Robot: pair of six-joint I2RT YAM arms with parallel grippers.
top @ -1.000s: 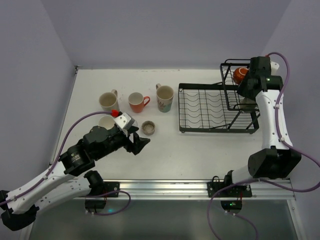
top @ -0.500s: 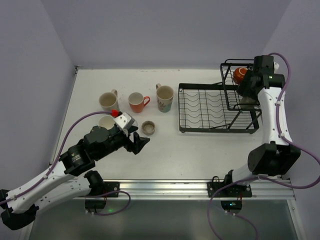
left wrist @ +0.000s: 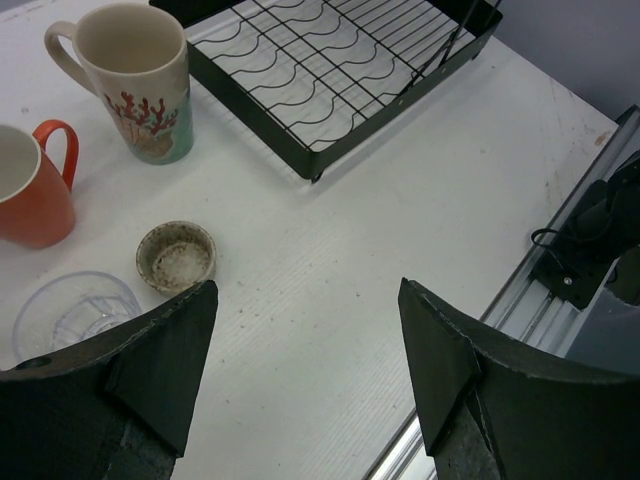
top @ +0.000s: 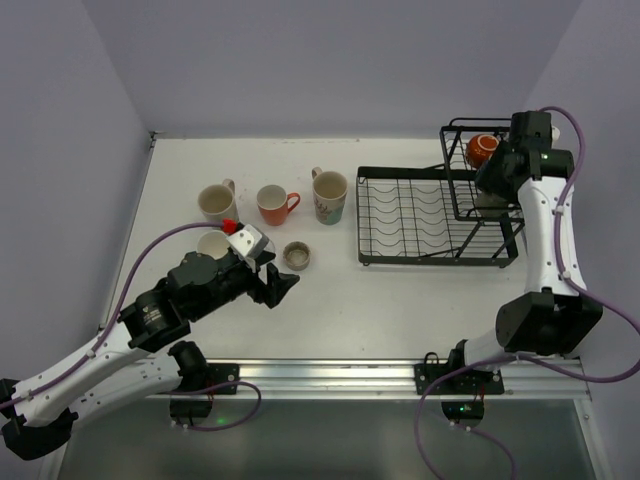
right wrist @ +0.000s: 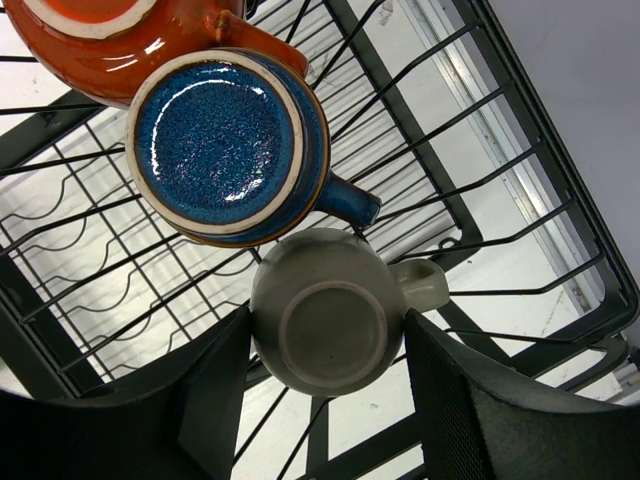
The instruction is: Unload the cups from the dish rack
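The black wire dish rack (top: 400, 215) stands at the right, with its raised basket (top: 455, 135) behind. In the right wrist view the basket (right wrist: 560, 150) holds an orange-red cup (right wrist: 90, 45), a blue cup (right wrist: 220, 140) and an upturned beige cup (right wrist: 330, 325). My right gripper (right wrist: 328, 322) (top: 492, 192) reaches into the basket, its fingers pressed on both sides of the beige cup. My left gripper (left wrist: 308, 290) (top: 280, 285) is open and empty above the table. Nearby stand a patterned mug (left wrist: 140, 90), an orange mug (left wrist: 30, 190), a small beige cup (left wrist: 176, 255) and a clear glass (left wrist: 75, 310).
A cream mug (top: 215, 203) stands at the left of the row on the table. The flat ribbed tray (left wrist: 330, 80) holds nothing that I can see. The aluminium rail (top: 400, 375) runs along the near edge. Walls close in on the left, right and back.
The right wrist has shifted slightly to the right over the basket. The left arm has not moved.
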